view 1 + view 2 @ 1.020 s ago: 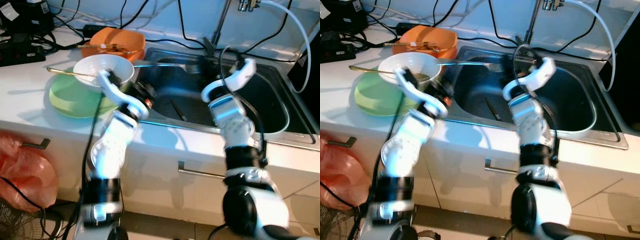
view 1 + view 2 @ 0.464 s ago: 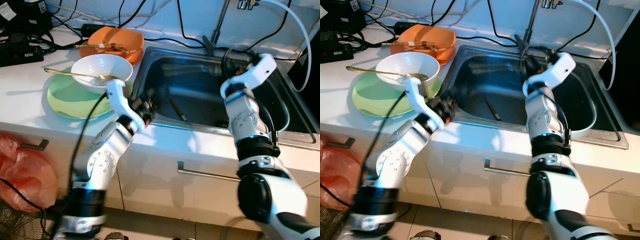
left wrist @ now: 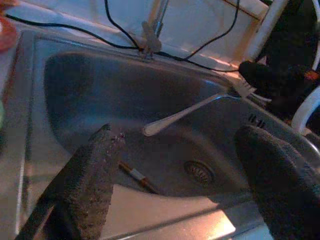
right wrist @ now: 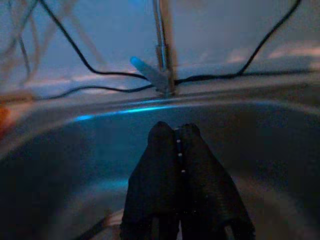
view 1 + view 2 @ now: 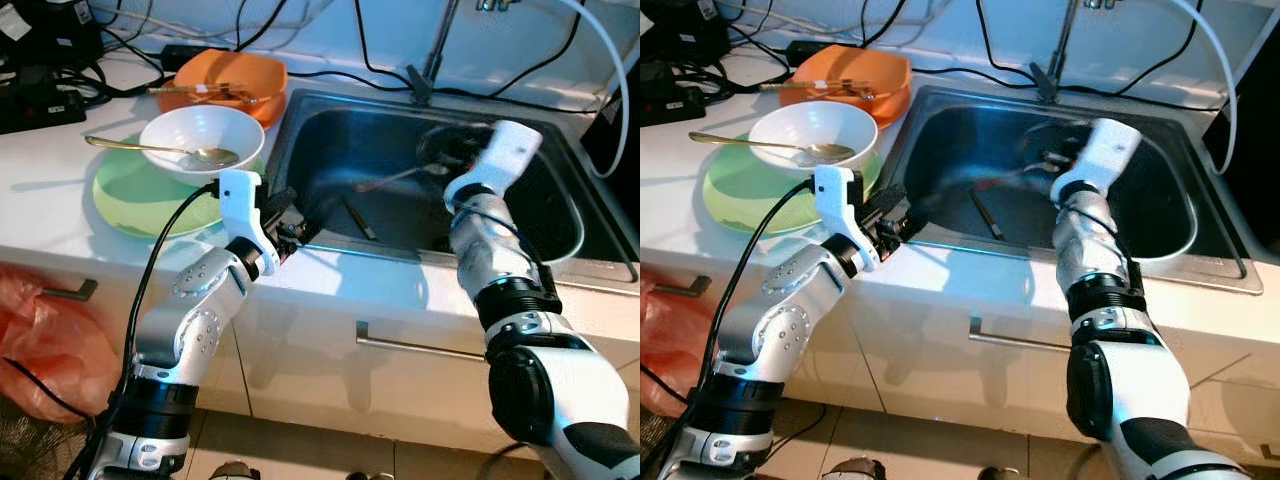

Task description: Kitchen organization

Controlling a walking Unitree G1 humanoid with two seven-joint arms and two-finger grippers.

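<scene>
A white bench [image 5: 60, 215] runs under a tiled wall strung with black cables, and a steel sink [image 5: 560, 255] is let into it beneath the tap.

Our right gripper [image 4: 181, 150] reaches into the sink near its back wall, fingers pressed together; it looks to be clamped on the tine end of a fork [image 3: 187, 112], which juts out over the basin (the head views blur it, so we judge the hold from the left wrist view). Our left gripper [image 5: 300, 215] hangs at the sink's front-left edge with its fingers [image 3: 92, 172] spread apart and nothing between them.

The fork should handle as a light, stiff, slick piece of metal: pinched at one end it can swivel, so a grasp nearer mid-handle would steady it. On the sink floor lies a thin dark stick [image 5: 357, 219], flat and awkward to pinch.

Towards the bench's left end a white bowl [image 5: 185, 135] with a gold spoon [image 5: 165, 150] sits on a green plate [image 5: 130, 195]; an orange dish [image 5: 225, 80] stands behind. These look breakable; we would take them by the rim.
</scene>
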